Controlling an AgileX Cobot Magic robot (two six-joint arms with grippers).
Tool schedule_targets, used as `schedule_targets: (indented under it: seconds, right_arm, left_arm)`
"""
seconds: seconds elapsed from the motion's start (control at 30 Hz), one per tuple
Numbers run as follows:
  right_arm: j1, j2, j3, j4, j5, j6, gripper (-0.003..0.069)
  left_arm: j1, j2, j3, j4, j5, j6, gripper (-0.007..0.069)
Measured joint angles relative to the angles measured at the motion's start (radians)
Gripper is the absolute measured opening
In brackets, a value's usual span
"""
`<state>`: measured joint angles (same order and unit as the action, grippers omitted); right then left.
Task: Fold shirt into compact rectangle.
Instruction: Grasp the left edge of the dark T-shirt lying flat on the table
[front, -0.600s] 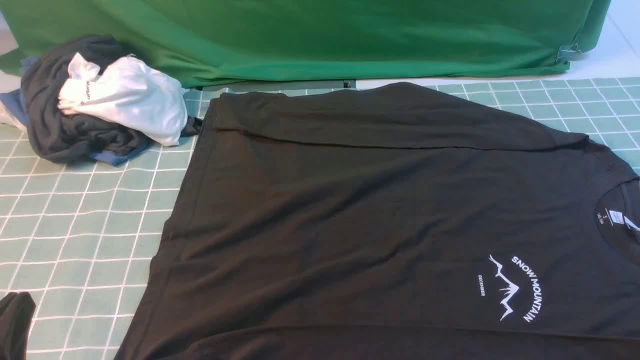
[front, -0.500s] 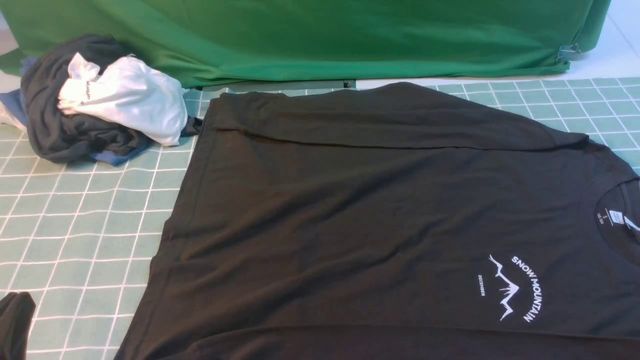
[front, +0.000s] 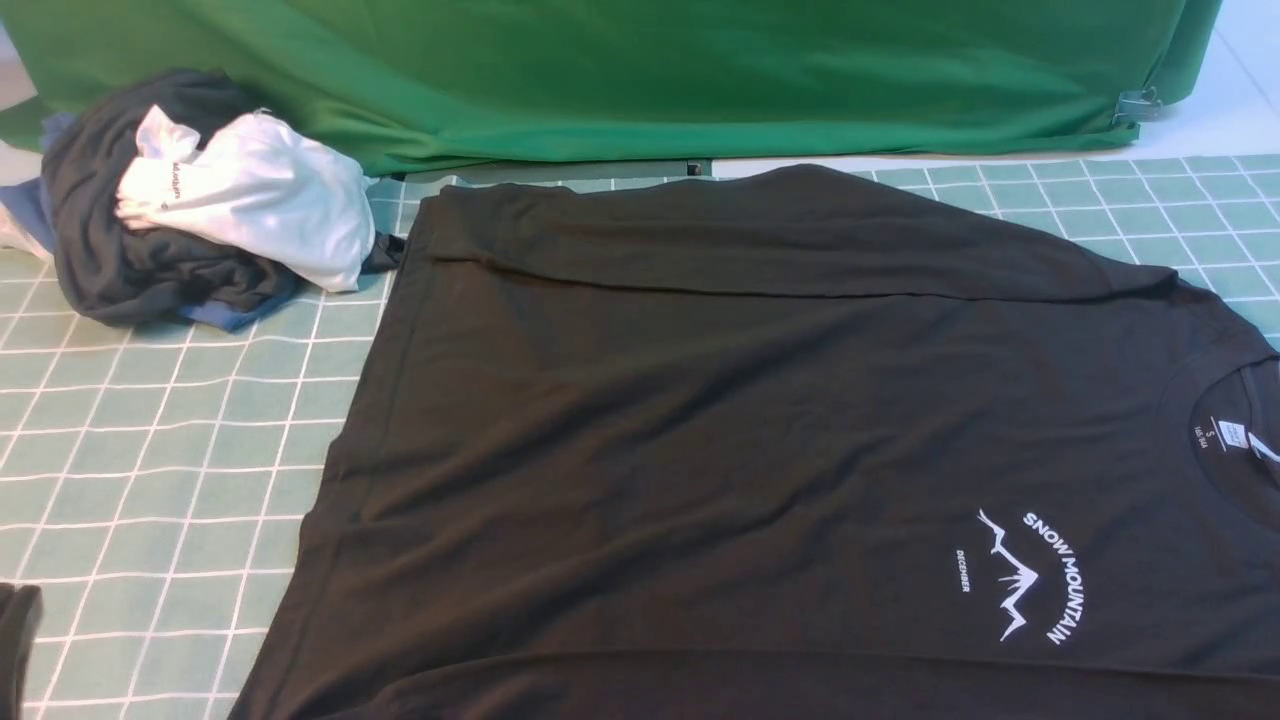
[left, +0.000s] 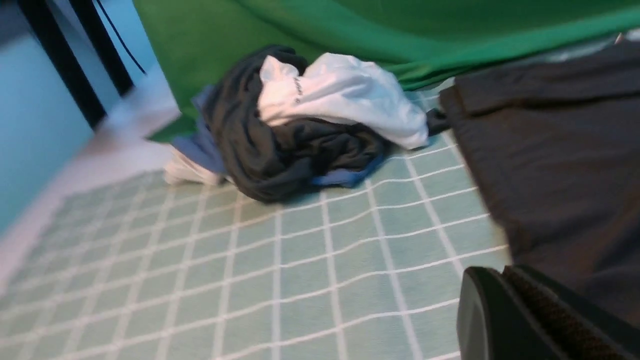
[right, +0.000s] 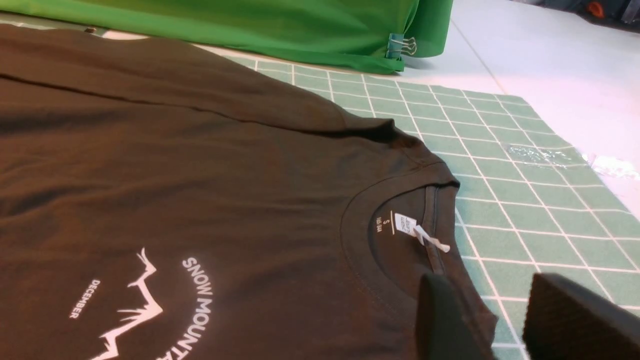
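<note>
Black shirt (front: 760, 430) spread flat on counter (front: 160, 450), far edge folded over. Left end effector (left: 505, 280) pinched closed, gripping nothing. Right end effector (right: 492, 290) parted halfway, over collar (right: 360, 250).

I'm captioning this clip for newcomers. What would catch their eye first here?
The black shirt spreads over the green grid mat, its white SNOW MOUNTAIN print at the right. A heap of clothes sits far left, a white garment on top.
</note>
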<state>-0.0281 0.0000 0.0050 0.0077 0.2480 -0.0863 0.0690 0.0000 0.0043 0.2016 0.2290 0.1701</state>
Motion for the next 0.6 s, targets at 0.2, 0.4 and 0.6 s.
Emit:
schedule_targets:
  seconds: [0.2,0.4,0.6]
  right_arm:
    - [0.000,0.000,0.000,0.000,0.000,0.000,0.0244]
    - [0.000,0.000,0.000,0.000,0.000,0.000,0.0244]
    - [0.000,0.000,0.000,0.000,-0.012,0.000,0.0244]
  left_arm:
    - [0.000,0.000,0.000,0.048,-0.013,0.039,0.0017]
    - [0.000,0.000,0.000,-0.132,-0.229,-0.010,0.0017]
    - [0.000,0.000,0.000,-0.435,-0.501,-0.189,0.0017]
